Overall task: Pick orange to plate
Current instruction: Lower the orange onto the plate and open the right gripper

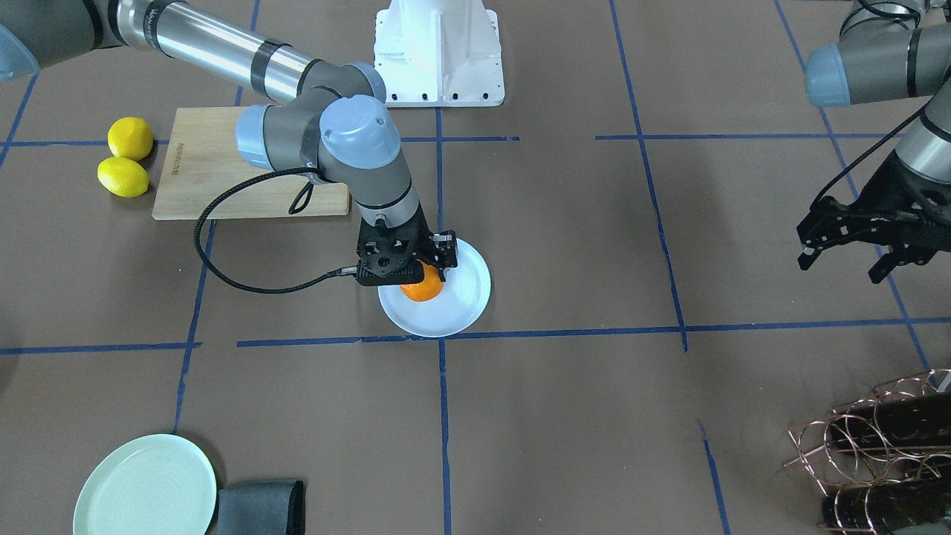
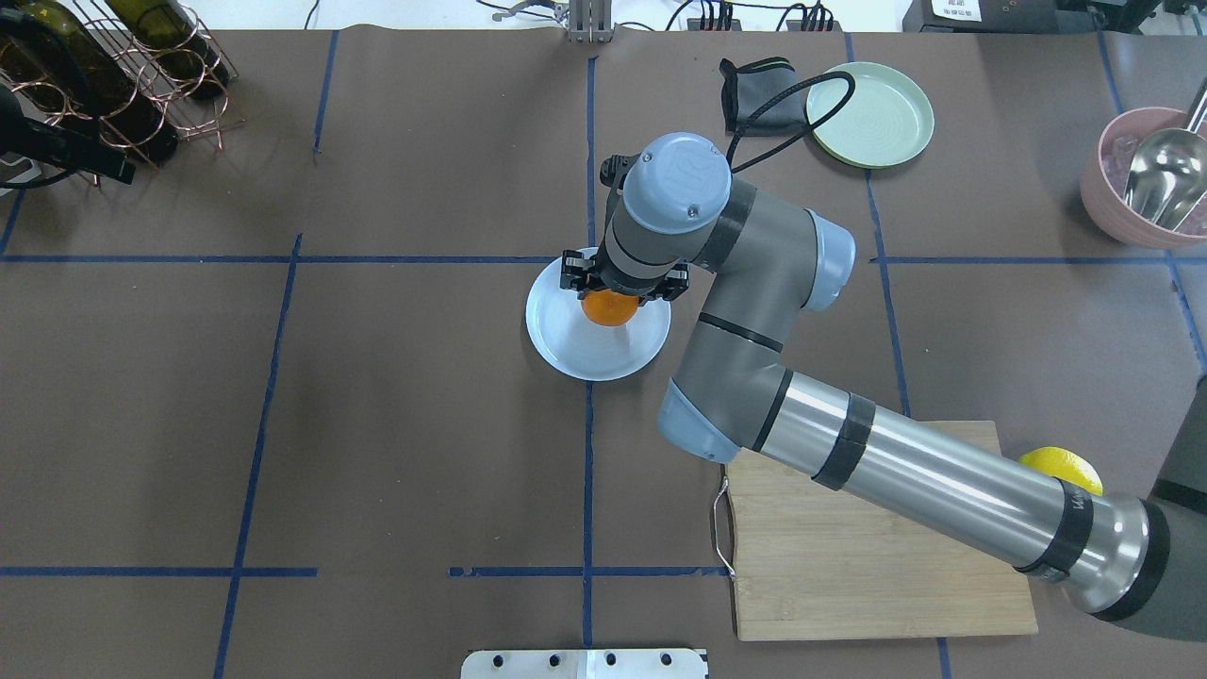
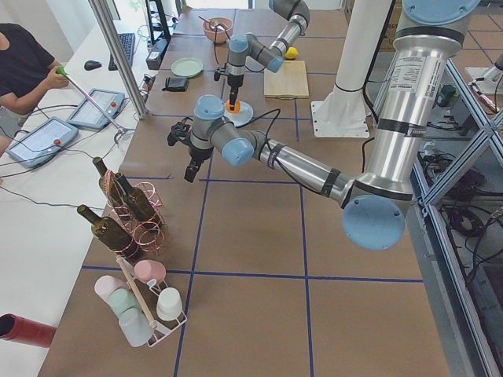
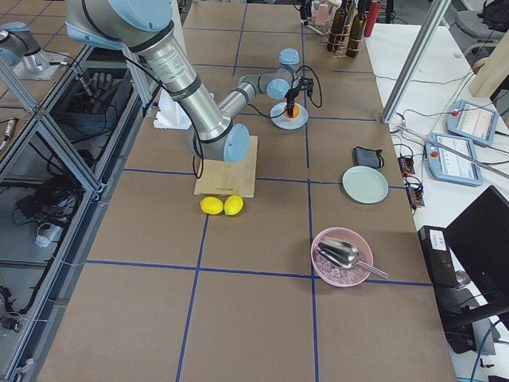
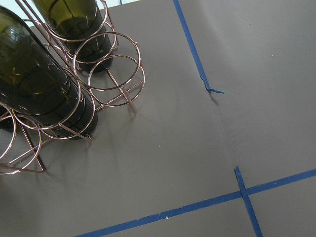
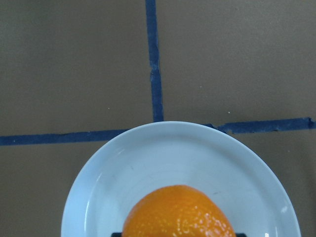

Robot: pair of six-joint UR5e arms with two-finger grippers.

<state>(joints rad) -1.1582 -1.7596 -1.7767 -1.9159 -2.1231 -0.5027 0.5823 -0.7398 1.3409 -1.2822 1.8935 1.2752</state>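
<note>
The orange (image 1: 423, 290) sits low over the inner part of the pale bluish-white plate (image 1: 466, 299) at the table's middle. My right gripper (image 1: 418, 275) comes straight down on it and is shut on the orange. From overhead only the fruit's lower half (image 2: 608, 310) shows under the wrist, above the plate (image 2: 585, 351). In the right wrist view the orange (image 6: 177, 213) fills the bottom centre over the plate (image 6: 163, 150). Whether the fruit touches the plate I cannot tell. My left gripper (image 1: 842, 264) hangs open and empty far off, near the wine rack.
Two lemons (image 1: 126, 157) lie beside a wooden cutting board (image 1: 200, 174). A mint-green plate (image 1: 145, 487) and a dark cloth (image 1: 261, 507) are at one table edge. A copper wine rack with bottles (image 1: 877, 446) and a pink bowl with a scoop (image 2: 1150, 179) stand at the edges.
</note>
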